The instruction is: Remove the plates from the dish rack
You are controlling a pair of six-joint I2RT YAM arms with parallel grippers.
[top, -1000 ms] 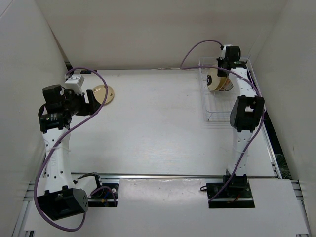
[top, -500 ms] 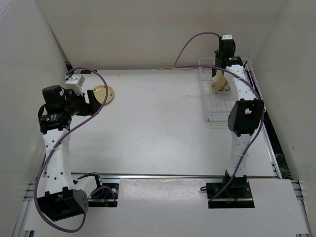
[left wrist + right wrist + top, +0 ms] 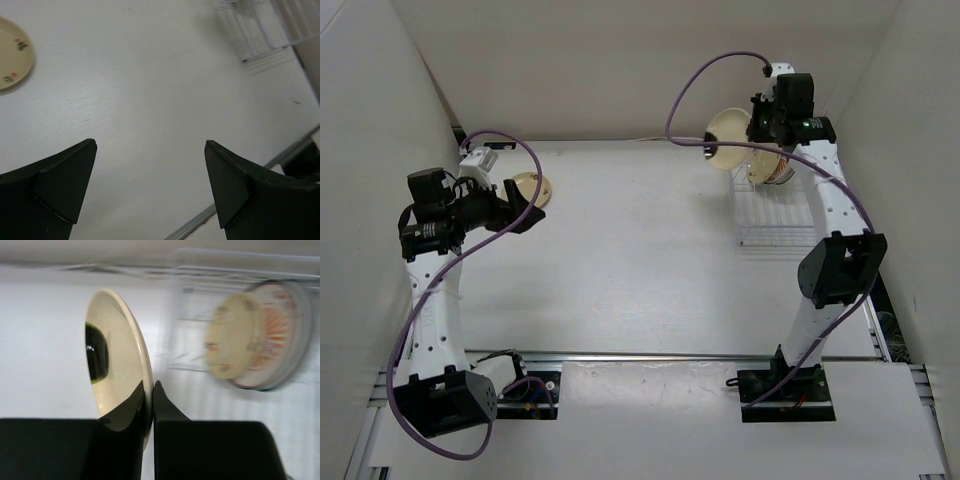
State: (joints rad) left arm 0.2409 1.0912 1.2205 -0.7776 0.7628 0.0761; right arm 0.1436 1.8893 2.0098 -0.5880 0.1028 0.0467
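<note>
Over at the left, one cream plate (image 3: 528, 187) lies flat on the bench (image 3: 630, 260) at about ten o'clock, so that one I'd count as unloaded; the left arm (image 3: 432, 225) hovers just beside it, at its seven o'clock, jaws spread wide with nothing between them, pointing across the bare bench.

Across to the right, the rack (image 3: 765, 225) sits in the bench's two o'clock corner; the right arm (image 3: 825, 190) reaches over it, jaws pinched shut on the rim of a second cream plate (image 3: 727, 128), held on edge in the air by the rack's far-left corner, at eleven o'clock from the rack's middle; from the wrist view it hangs clear of the wires and apart from the rest.

Inside the rack, toward its far end, at least two stand on edge together: a small cream one (image 3: 230, 337) and, close behind it, the big white plate (image 3: 280, 325) with its orange pattern showing; that view is blurred, so I can't say whether more hide between them.

My reckoning: one down, one in the air and not yet set on the bench, two or so left to fetch; short of halfway.
</note>
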